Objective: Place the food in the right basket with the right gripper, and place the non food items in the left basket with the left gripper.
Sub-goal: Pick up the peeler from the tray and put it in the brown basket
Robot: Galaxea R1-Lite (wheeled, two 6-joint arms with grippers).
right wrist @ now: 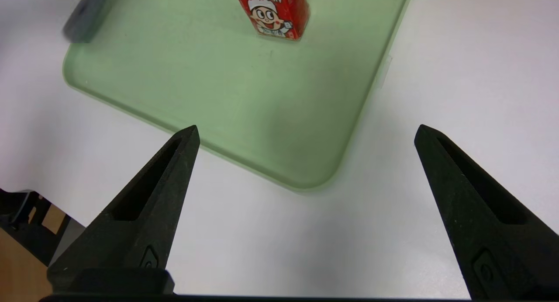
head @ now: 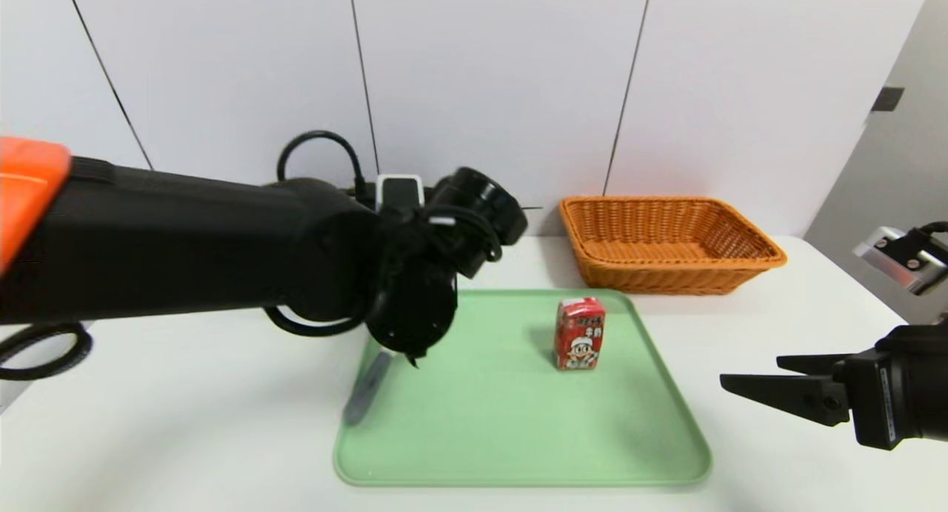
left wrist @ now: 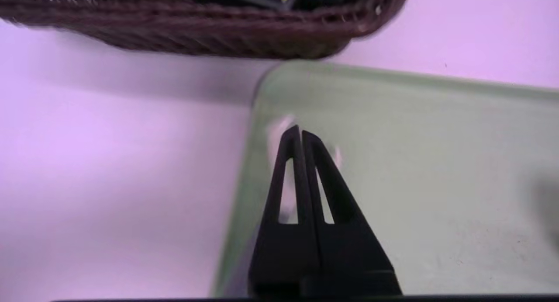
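One peeler [head: 366, 387] is dangling from the clenched left gripper [left wrist: 300, 133]; the left basket [left wrist: 209, 31] is lying just ahead (right gripper [head: 749, 371] spread, idling).

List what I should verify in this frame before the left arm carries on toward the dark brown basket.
1. Left tool shut on the peeler: ok, but the grey handle dangles blurred, so how secure the grip is: cannot tell.
2. Dark brown basket in sight ahead of the left tool: ok.
3. Right tool open, off to the side of the green tray: ok.
4. Red carton upright on the tray, untouched: ok.
5. Orange basket in place behind the tray: ok.
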